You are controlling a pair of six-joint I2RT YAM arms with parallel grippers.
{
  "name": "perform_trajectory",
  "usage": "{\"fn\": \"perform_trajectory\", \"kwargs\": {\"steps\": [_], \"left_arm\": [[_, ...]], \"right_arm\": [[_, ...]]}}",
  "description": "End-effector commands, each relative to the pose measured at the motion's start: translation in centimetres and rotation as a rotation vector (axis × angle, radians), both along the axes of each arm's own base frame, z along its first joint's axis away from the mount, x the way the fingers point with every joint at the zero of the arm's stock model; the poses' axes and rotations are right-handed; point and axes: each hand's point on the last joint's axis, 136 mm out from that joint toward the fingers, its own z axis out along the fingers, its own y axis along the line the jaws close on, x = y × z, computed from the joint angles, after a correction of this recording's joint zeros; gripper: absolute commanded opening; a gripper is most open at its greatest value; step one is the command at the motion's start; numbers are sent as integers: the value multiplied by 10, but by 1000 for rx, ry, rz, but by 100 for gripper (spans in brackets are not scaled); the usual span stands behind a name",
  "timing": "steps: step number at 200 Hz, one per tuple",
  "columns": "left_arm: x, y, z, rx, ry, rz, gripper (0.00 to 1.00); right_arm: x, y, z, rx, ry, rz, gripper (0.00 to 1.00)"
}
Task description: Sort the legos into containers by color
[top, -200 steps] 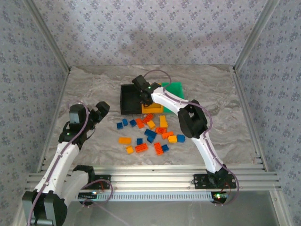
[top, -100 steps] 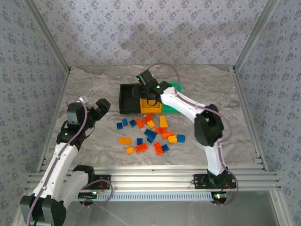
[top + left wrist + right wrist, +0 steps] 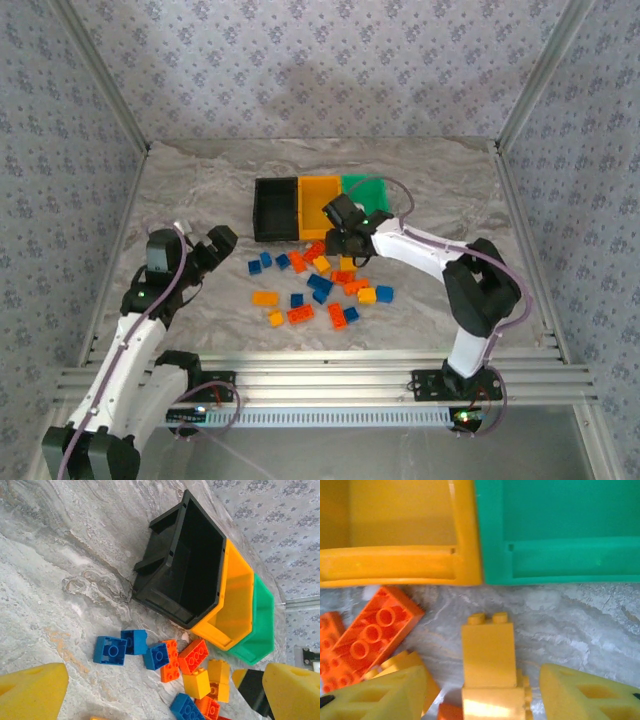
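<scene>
containers: three open bins joined in a row on the desk (image 3: 200, 190). From left to right they are the black bin (image 3: 277, 212), the yellow-orange bin (image 3: 320, 198) and the green bin (image 3: 368, 188).
legos (image 3: 320, 283): loose blue, red-orange and yellow-orange bricks are scattered on the desk on the near side of the containers. The closest ones lie just in front of the yellow-orange bin.
right hand (image 3: 346, 246): it is low over the far edge of the pile, just on the near side of the containers where the yellow-orange bin meets the green bin. The jaws are part-way apart and grip nothing.
fingers (image 3: 590, 695): they stand either side of a yellow-orange brick (image 3: 488, 655), with a gap showing on both sides.
yellow-orange brick: its studs point toward the containers, and it stops just short of their near wall.
red-orange brick (image 3: 370, 630): it lies tilted, left of the yellow-orange brick and just in front of the yellow-orange bin.
blue bricks (image 3: 110, 650): they lie side by side, near the black bin's near corner.
left hand (image 3: 216, 244): it is left of the containers and nearer the arm bases, apart from the black bin. The jaws are spread wide and hold nothing.
</scene>
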Motion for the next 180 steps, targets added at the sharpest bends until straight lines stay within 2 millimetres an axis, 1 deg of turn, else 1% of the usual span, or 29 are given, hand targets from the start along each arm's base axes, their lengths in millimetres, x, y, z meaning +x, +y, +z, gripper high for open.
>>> {"fn": "perform_trajectory", "kwargs": {"steps": [1,13,43,65,81,97,118,141,156,166,171,180], "left_arm": [[-4,-2,-3,13,3,-24,99],[-4,-2,-6,14,10,-24,99],[-5,-2,-10,16,17,-20,100],[-4,-1,-9,18,13,-18,100],[-4,0,-9,24,14,-16,100],[-3,0,-9,24,17,-12,99],[-2,0,-7,21,15,-10,99],[0,-1,-2,15,10,-9,99],[1,0,0,15,8,-3,99],[1,1,0,15,7,6,100],[1,2,-1,17,13,12,100],[1,4,-2,25,20,22,99]], "right_arm": [[11,3,-12,15,2,4,62],[14,2,-19,4,13,-2,61],[22,-1,-28,4,22,-19,59],[21,1,-36,0,39,-15,57],[17,2,-41,-5,51,-9,54],[15,2,-41,-1,50,-5,48],[16,2,-27,21,13,-5,40],[17,-1,2,46,-43,-11,32],[16,-3,24,68,-79,-15,31],[19,-7,40,81,-111,-27,31],[21,-10,48,69,-133,-4,31],[29,-15,58,69,-157,-13,31]]}}
